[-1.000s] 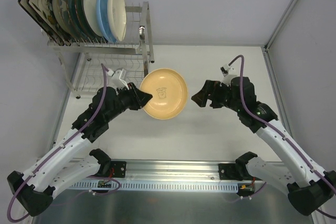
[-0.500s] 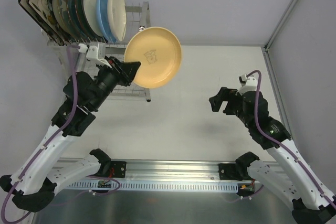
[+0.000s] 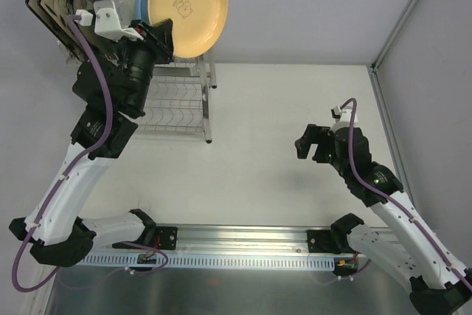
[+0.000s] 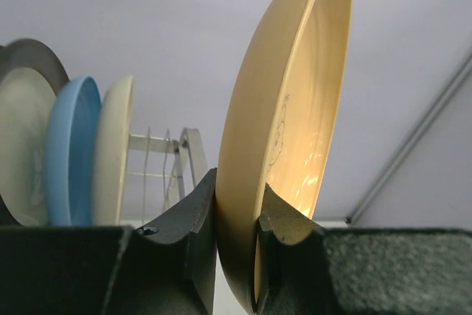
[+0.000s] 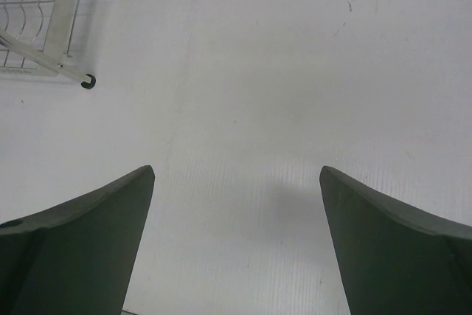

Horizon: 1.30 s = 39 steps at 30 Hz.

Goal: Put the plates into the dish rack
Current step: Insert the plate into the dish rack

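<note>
Above the dish rack (image 3: 177, 108), upper tier: left gripper (image 4: 236, 215) clamped on the lower rim of the pale yellow plate (image 4: 295, 108), held on edge just right of the cream plate (image 4: 116, 145). Right gripper (image 5: 236, 175) spread wide, empty, over the table (image 5: 243, 71). My worry: rim-only pinch lets it pivot or slip; lowering off-slot could clip the cream neighbour or jam against the rack.

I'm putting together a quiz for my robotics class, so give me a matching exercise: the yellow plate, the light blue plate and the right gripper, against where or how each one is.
1 yellow plate
2 light blue plate
3 right gripper

A open above the table
B standing in the dish rack
C clamped in the left gripper

Pairs: 1-C, 2-B, 3-A
</note>
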Motion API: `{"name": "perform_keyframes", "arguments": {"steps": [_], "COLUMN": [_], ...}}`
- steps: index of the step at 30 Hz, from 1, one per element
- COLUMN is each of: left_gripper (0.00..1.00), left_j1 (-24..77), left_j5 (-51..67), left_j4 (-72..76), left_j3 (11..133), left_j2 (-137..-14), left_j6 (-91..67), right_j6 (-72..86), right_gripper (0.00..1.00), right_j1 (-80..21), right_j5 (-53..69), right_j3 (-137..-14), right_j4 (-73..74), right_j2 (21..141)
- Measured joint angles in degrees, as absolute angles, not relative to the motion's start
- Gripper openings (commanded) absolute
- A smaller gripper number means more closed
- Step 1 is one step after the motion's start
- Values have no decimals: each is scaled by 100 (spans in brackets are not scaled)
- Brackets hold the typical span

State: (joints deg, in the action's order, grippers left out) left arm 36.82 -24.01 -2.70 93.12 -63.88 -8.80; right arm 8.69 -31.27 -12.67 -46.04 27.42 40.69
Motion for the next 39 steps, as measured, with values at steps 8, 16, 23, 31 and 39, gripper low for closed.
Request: {"name": "perform_keyframes", "arguments": {"steps": [8, 16, 23, 31, 39], "left_gripper": [0, 0, 0, 0, 0], "left_j1": [3682, 3680, 3588, 3361, 3328], "left_j5": [-3481, -4283, -4606, -4768, -4864], "left_j4": [646, 1562, 1772, 1413, 1253], "left_j3": [9559, 9706, 9795, 9950, 9953], "left_j2": [-7022, -7636, -8084, -8414, -8552], "left_j6": [489, 1883, 2475, 2497, 2641], "right_j6": [705, 598, 587, 587, 587], "right_gripper": [99, 100, 100, 100, 100], "right_j1": [-3127, -3127, -3120, -3094, -3085], "right_j5": [-1380, -1557, -1682, -1780, -1826], "right_j3": [-4604, -4604, -4604, -4604, -4604], "right_j4": [2757, 2779, 2840, 2936, 2943], "right_j2": [4235, 4412, 4451, 4453, 4453]}}
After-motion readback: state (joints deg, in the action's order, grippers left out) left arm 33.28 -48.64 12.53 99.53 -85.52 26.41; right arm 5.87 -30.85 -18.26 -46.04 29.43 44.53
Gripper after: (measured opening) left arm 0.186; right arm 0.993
